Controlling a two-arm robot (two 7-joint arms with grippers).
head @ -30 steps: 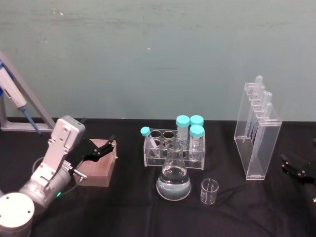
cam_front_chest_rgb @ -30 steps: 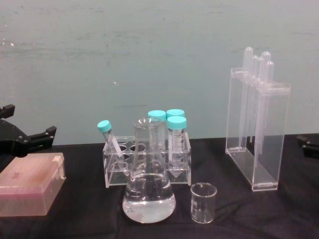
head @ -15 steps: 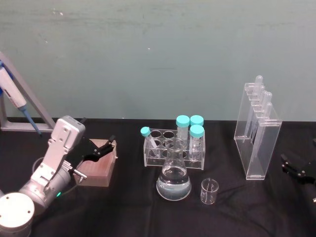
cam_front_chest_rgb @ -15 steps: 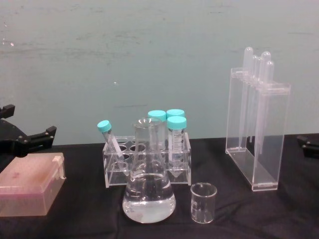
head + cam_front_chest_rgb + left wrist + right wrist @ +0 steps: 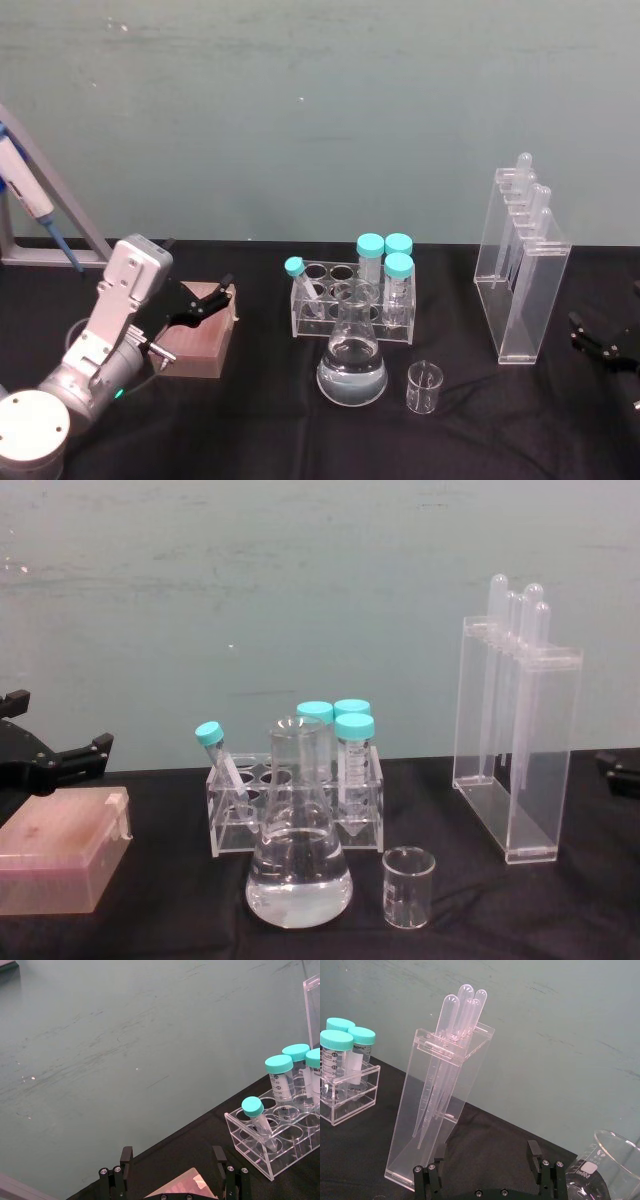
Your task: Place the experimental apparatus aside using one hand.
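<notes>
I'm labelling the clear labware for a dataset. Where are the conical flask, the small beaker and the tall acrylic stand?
conical flask (image 5: 298, 878), chest view, on its liquid-filled belly.
small beaker (image 5: 408, 890), chest view, on its front wall.
tall acrylic stand (image 5: 540, 770), chest view, on its clear near panel.

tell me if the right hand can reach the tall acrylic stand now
Probably yes: the right hand sits open right of the acrylic stand, only bare table between them. The left hand hovers far left.
</notes>
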